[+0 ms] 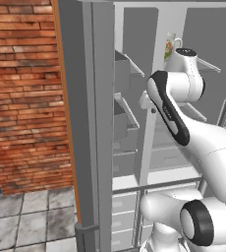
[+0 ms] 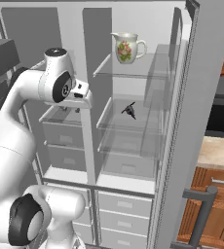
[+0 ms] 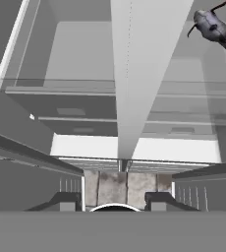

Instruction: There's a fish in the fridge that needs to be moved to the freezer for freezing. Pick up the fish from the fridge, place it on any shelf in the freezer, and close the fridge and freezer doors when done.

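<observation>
fish [image 2: 129, 111] mid glass shelf, gripper [image 3: 113, 201] w/ jaws apart

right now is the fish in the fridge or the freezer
In the fridge: the fish lies on a glass shelf below the pitcher.

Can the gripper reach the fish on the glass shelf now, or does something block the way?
Probably yes. The fish lies in the open on a glass shelf with the fridge door open. The empty gripper faces the divider, so it must shift toward the fish first.
</observation>
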Motion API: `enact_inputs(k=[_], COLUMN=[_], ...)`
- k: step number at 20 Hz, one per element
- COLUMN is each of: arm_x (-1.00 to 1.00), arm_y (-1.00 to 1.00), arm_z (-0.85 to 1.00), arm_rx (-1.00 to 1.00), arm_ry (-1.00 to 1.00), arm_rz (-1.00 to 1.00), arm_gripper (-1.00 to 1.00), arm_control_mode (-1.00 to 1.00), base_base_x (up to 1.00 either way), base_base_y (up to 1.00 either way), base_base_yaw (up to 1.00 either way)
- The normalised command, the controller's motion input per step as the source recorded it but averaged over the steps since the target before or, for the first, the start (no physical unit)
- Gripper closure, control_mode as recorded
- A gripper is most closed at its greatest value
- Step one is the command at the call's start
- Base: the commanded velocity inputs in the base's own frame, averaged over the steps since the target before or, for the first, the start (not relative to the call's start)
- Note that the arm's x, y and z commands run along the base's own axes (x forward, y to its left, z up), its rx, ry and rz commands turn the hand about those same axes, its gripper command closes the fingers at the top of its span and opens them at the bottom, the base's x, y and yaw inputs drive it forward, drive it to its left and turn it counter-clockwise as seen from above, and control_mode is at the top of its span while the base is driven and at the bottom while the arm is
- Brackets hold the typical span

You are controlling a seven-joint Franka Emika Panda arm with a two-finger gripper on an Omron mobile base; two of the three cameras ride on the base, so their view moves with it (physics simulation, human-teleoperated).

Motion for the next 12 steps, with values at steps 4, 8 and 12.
enact_inputs(k=[4, 8, 12], arm_x=[-0.24, -0.57, -0.34], arm_y=[0.0, 0.0, 0.0], arm_z=[0.0, -0.08, -0.25], arm_rx=[0.0, -0.01, -0.02], arm_ry=[0.0, 0.0, 0.0], arm_rz=[0.01, 0.0, 0.0], arm_gripper=[-1.0, -1.0, -1.0], arm_control_mode=[-1.0, -1.0, -1.0], base_base_x=[0.0, 0.0, 0.0], base_base_y=[0.0, 0.0, 0.0], base_base_yaw=[0.0, 0.0, 0.0])
